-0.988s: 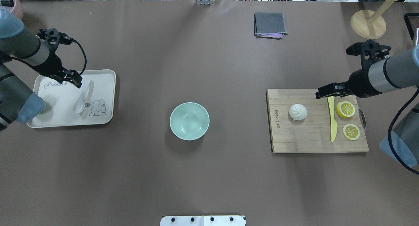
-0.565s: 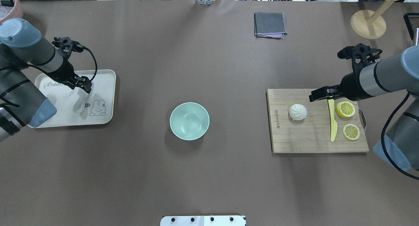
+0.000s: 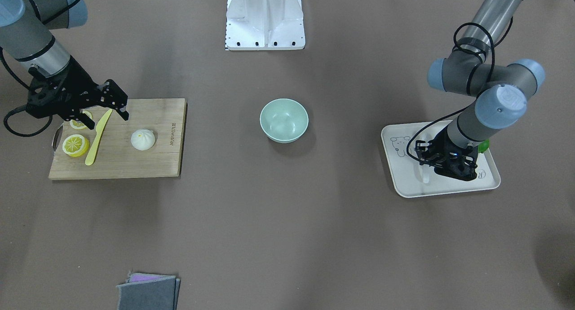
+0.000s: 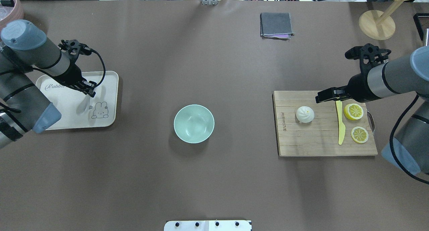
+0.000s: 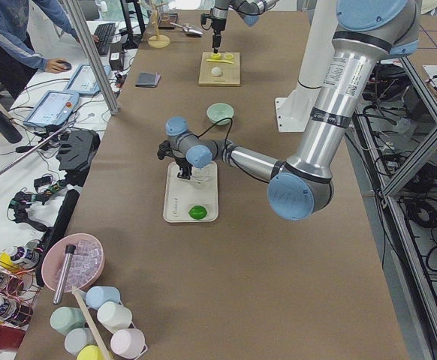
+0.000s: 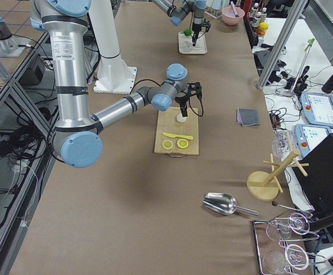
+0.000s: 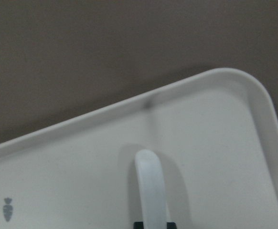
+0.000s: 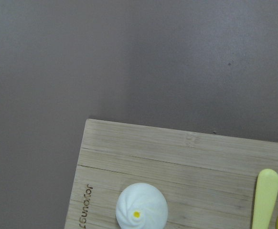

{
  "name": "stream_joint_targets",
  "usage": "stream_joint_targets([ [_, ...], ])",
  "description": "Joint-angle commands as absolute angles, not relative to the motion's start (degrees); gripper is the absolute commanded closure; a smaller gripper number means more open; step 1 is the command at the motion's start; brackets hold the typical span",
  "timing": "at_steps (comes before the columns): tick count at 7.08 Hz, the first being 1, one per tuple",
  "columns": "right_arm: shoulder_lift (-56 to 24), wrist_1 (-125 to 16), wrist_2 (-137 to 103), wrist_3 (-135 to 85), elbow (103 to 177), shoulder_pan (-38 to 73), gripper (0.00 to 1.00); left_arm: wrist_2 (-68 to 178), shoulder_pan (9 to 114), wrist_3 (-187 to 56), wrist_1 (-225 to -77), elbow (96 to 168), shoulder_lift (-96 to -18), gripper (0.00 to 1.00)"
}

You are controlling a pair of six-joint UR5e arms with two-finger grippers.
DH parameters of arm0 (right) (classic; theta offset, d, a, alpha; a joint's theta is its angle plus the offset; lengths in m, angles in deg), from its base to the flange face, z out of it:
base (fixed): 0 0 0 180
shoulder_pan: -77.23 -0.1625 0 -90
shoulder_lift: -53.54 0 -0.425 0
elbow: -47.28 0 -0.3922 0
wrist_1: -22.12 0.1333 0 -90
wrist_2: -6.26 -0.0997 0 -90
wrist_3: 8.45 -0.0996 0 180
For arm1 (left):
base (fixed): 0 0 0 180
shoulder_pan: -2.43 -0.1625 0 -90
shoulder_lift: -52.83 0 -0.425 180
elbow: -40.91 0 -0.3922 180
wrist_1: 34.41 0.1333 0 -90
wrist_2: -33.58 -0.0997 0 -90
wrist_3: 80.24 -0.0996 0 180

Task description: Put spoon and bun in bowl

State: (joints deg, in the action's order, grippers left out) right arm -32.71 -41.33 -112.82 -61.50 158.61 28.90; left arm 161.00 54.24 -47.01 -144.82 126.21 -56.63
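Over the tray [image 4: 70, 119], the left gripper [image 4: 89, 91] straddles the spoon [image 7: 151, 191] handle, already pinching it; best now lift toward the bowl [image 4: 194, 124].

soft even overhead light, faint shadows, close-up spoon [image 7: 151, 191] slightly soft

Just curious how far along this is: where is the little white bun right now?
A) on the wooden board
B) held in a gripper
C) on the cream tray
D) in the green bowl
A: the bun sits on the wooden board, near the yellow knife, and the green bowl has nothing in it.
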Motion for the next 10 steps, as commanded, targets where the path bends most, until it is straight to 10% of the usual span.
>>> stream_joint_targets([
  [1,-31.9,-41.42,-112.05,-61.71,158.21,29.58,0.09,162.52,54.28,-42.06,-143.57,130.36,-59.56,1.0],
  [8,-26.18,-50.91,-106.68,-62.33,157.41,33.11,0.12,155.58,36.7,-14.41,-143.83,130.29,-77.07,1.0],
  [9,-26.18,-50.91,-106.68,-62.33,157.24,33.19,0.12,154.45,36.7,-14.67,-144.18,128.99,-78.29,0.73],
  [10,-26.09,-50.65,-106.68,-62.24,156.1,33.19,0.13,153.13,36.7,-14.5,-144.09,126.97,-80.31,0.17],
])
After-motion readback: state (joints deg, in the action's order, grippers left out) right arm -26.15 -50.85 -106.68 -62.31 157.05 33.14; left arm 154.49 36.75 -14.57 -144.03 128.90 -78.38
